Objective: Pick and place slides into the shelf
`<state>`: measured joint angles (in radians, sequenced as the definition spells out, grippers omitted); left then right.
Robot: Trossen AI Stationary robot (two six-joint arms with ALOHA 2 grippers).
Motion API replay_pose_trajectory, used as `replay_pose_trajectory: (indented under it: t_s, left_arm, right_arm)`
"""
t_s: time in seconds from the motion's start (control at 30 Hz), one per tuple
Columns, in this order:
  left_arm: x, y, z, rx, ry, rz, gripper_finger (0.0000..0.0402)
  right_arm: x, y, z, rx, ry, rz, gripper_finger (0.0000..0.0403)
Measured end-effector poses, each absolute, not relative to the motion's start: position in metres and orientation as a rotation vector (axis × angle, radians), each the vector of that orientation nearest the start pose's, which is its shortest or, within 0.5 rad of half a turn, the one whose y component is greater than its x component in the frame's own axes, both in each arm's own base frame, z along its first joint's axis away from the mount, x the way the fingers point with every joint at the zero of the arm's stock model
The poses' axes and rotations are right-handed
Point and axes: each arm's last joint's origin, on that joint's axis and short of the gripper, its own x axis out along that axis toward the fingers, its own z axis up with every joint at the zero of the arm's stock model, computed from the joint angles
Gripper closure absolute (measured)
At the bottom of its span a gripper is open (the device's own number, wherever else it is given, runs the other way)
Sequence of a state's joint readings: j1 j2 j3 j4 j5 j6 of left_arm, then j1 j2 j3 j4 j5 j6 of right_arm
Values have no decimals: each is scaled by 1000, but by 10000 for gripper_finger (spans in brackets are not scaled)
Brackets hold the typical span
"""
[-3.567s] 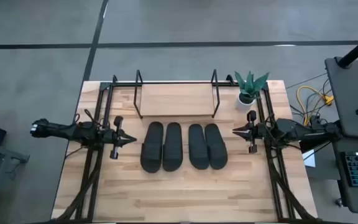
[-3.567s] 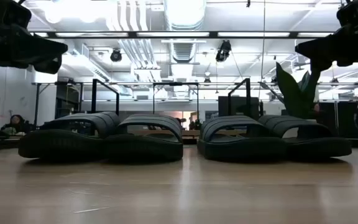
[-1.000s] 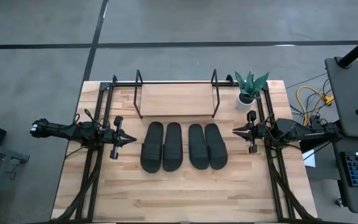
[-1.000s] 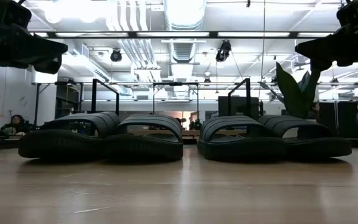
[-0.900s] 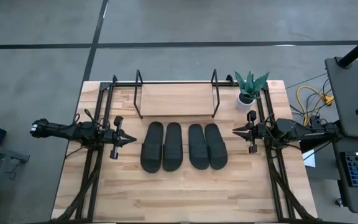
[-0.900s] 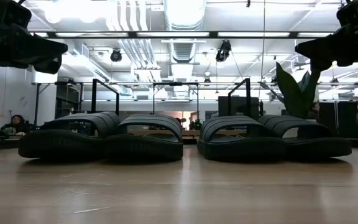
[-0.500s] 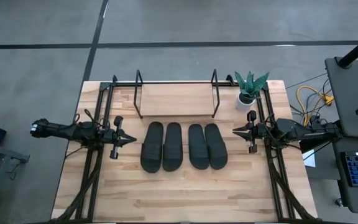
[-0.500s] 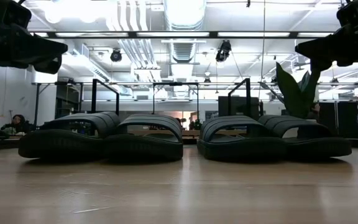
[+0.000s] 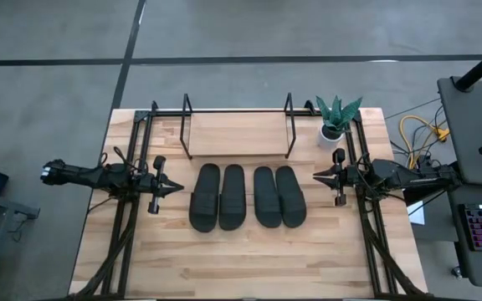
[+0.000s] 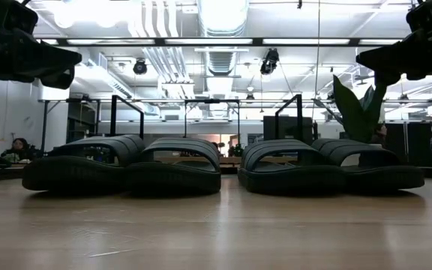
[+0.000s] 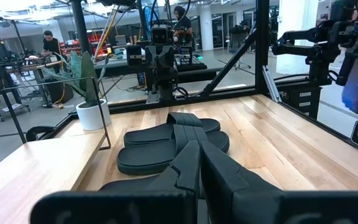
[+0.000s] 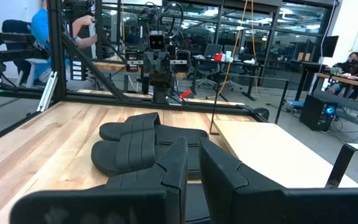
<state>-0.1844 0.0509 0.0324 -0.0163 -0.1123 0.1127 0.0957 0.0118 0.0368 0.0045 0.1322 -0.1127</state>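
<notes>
Four black slides lie side by side, soles down, in the middle of the table: two left slides [image 9: 218, 196] and two right slides [image 9: 278, 196]. In the low view they form one row [image 10: 175, 169]. The shelf [image 9: 237, 134] stands bare behind them at the far edge, a light board between black wire end frames. My left gripper [image 9: 176, 187] hovers shut to the left of the row, pointing at it. My right gripper [image 9: 316, 176] hovers shut to the right of the row, pointing back. The left wrist view [image 11: 199, 152] and the right wrist view [image 12: 193, 149] each look over shut fingers toward the slides.
A small potted plant [image 9: 335, 117] stands at the far right corner beside the shelf's right end frame. Black arm frames run along the table's left and right sides. Bare wood lies in front of the slides [image 9: 241, 259]. People sit at desks in the room beyond.
</notes>
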Motion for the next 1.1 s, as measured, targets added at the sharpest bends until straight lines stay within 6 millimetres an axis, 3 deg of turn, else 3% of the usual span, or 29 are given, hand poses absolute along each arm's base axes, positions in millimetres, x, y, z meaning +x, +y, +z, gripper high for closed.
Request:
replay_pose_trajectory:
  t_s: [0.8, 1.1]
  left_arm:
    - [98, -15, 169, 123, 30, -74, 402]
    - [98, -14, 169, 305, 26, -47, 402]
  right_arm:
    - [96, 5, 176, -109, -28, -38, 371]
    - [96, 5, 176, -168, -26, -39, 371]
